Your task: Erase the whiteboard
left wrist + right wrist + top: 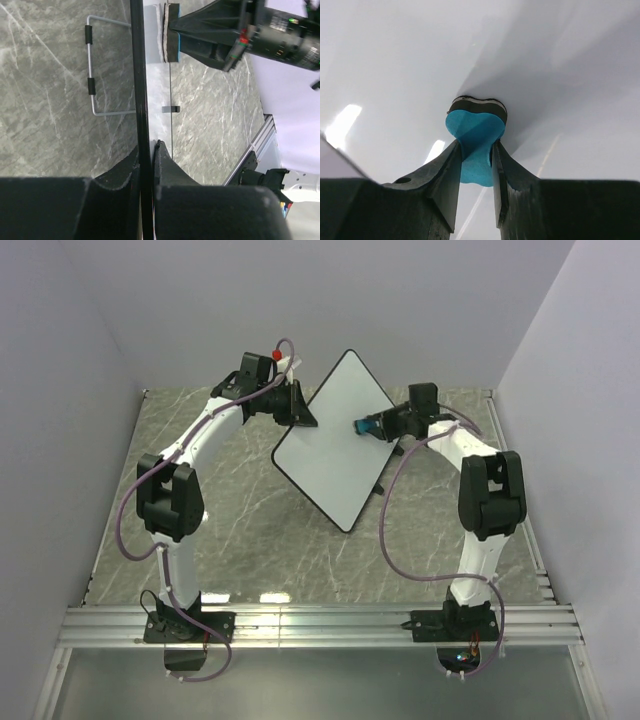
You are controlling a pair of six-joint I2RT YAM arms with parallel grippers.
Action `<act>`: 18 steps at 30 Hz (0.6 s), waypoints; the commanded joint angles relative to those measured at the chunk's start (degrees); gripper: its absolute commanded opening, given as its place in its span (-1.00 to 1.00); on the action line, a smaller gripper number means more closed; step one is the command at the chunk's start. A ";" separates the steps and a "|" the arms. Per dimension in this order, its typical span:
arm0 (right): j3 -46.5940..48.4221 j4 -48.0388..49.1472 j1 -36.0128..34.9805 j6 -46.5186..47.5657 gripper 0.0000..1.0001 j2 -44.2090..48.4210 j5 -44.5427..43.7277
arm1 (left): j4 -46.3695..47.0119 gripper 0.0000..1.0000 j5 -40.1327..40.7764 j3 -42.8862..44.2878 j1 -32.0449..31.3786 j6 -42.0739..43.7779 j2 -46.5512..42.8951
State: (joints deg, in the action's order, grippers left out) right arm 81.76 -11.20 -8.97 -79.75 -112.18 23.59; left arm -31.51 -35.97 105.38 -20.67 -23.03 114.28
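The whiteboard stands tilted on the marble table, white with a thin black rim; no marks show on its face. My left gripper is shut on the board's upper left edge; in the left wrist view the black rim runs between my fingers. My right gripper is shut on the small blue eraser and presses its dark felt side against the board's right part. In the right wrist view the eraser is squeezed between my fingers, with the white board face behind it.
The board's wire stand with black sleeves shows behind it in the left wrist view. The right arm and eraser also appear there. Grey walls close the table at the back and sides; an aluminium rail runs along the near edge.
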 commanded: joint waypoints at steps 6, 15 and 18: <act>-1.24 1.80 -14.05 -6.30 -1.00 3.46 3.65 | -5.58 -0.99 0.72 1.40 -4.03 9.23 3.32; -14.51 3.65 -15.91 -7.45 -1.00 8.90 2.87 | -5.76 -0.99 1.25 1.58 -4.03 9.40 3.14; -15.31 3.12 -12.58 -6.13 -1.00 9.79 1.81 | -5.50 -0.99 0.72 1.05 -4.03 9.23 2.71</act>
State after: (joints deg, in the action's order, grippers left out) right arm 69.56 -1.63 -22.28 -87.59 -100.71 24.73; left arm -33.47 -35.99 106.63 -20.14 -22.96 115.28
